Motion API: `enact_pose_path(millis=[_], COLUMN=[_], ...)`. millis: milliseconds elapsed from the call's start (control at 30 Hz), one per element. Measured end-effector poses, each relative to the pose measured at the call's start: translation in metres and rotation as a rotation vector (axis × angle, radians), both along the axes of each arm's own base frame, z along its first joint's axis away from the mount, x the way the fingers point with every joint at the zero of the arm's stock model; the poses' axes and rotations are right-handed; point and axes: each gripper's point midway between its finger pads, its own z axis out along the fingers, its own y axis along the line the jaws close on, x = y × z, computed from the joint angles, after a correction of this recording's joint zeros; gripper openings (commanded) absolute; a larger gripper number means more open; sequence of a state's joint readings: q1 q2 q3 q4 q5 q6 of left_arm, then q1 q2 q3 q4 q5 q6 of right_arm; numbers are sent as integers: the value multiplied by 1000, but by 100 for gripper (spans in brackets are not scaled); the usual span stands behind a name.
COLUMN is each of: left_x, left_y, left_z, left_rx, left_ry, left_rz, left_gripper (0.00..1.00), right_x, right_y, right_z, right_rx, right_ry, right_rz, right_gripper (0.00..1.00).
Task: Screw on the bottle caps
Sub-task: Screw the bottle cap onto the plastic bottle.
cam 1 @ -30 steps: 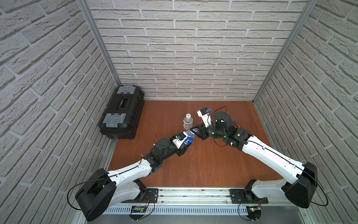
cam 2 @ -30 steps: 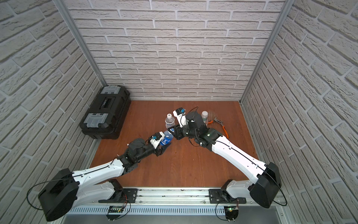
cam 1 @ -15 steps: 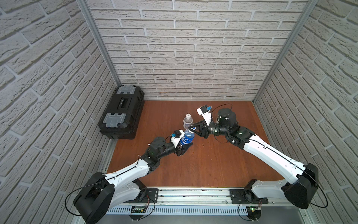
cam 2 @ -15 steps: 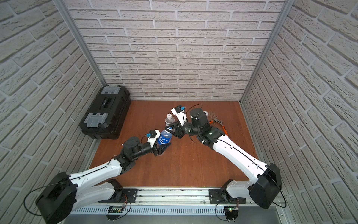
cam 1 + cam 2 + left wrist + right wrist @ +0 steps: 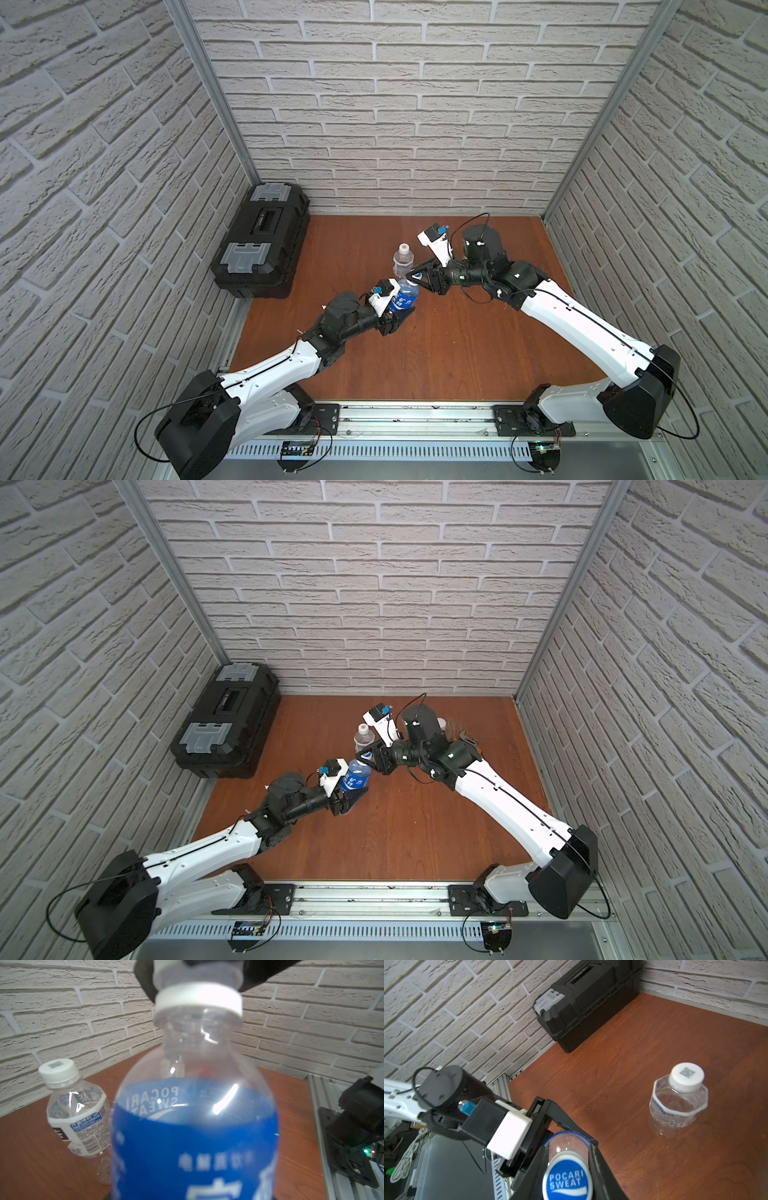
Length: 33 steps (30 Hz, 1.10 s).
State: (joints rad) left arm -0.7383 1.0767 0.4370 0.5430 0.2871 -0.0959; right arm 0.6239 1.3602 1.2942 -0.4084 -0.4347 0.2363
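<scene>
**Top views.** The left gripper (image 5: 397, 316) is clamping the lower body of the blue bottle (image 5: 404, 297), which is tilting toward the right arm near the middle of the table (image 5: 436, 357). The right gripper (image 5: 417, 279) is pinching the blue cap (image 5: 414, 276) at the bottle's mouth. Both top views are showing this. Just behind, the white bottle (image 5: 402, 262) is standing upright and apart, wearing its white cap (image 5: 403, 248). A toolbox (image 5: 262, 241) is sitting at the table's far left edge. In a top view, a third bottle (image 5: 440, 722) is showing partly behind the right arm.

**Left wrist.** The blue bottle (image 5: 195, 1126) is filling the picture. Black fingers (image 5: 145, 978) of the right gripper are holding its cap. The white bottle (image 5: 76, 1113) is standing beside it, capped.

**Right wrist.** The blue cap (image 5: 568, 1180) is sitting squeezed between the right gripper's fingers (image 5: 602, 1172), directly over the bottle's shoulder (image 5: 566, 1144). Whether the threads are engaging cannot be told. The left gripper (image 5: 571, 1136) is holding the bottle. The white bottle (image 5: 679, 1105) and toolbox (image 5: 587, 1001) are lying beyond.
</scene>
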Motion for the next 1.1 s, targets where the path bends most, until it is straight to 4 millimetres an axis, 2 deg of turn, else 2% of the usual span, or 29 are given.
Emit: enact_pose_path(millis=[200, 467, 533, 700, 767, 833, 933, 1100], left_x=[7, 3, 4, 8, 8, 10, 12, 10], left_y=[3, -8, -11, -15, -15, -12, -7, -3], left_z=[-4, 2, -1, -24, -29, -29, -26, -16], left_rx=[43, 51, 61, 100, 100, 83, 53, 14], left_ry=[-32, -124, -130, -89, -67, -45, -15, 23], left_rz=[71, 36, 31, -1, -18, -34, -66, -143], left_gripper=[59, 60, 60, 59, 59, 59, 59, 58], right_x=[7, 12, 13, 7, 4, -1, -10, -11], right_y=[-2, -16, -24, -39, -41, -45, -54, -57], right_z=[-5, -6, 2, 43, 61, 74, 80, 68], right_rx=[31, -8, -16, -17, -23, -38, -86, -162], right_ry=[30, -4, -46, -194, -258, -321, -398, -420], right_rz=[-140, -292, -311, -301, -277, -253, -207, -126], right_gripper=[36, 68, 74, 87, 100, 100, 100, 100])
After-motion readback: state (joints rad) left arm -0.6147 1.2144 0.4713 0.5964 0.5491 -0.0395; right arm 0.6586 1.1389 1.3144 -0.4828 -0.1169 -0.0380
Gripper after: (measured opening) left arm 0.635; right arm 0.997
